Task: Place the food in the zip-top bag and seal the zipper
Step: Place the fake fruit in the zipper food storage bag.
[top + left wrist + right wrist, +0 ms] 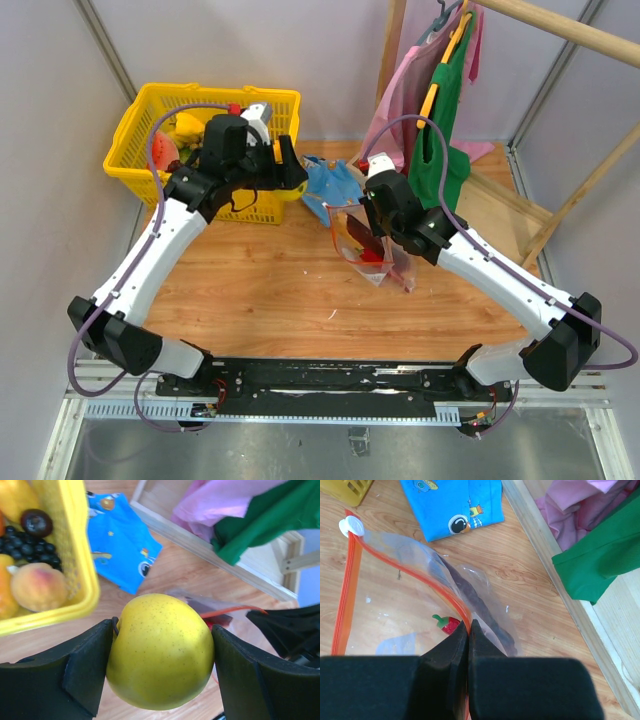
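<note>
Yellow fruit [160, 630] is clamped in the jaws of the left gripper [162, 665] beside the back-left basket [125, 150], while the jaws of the right gripper [469, 630] pinch together on the orange strip [347, 580] of the clear bag [395, 605] near back centre.

A robot test booth: plain grey wall panels [50, 150] close in the wooden table [260, 290] on three sides, a metal rail [330, 380] lines its near edge, and clothes [440, 110] hang at its far right corner.

Wooden table [270, 290] between pale grey walls [50, 150].
At two o'clock a wooden rack [560, 30] holds pink and green clothes [448, 140].
</note>
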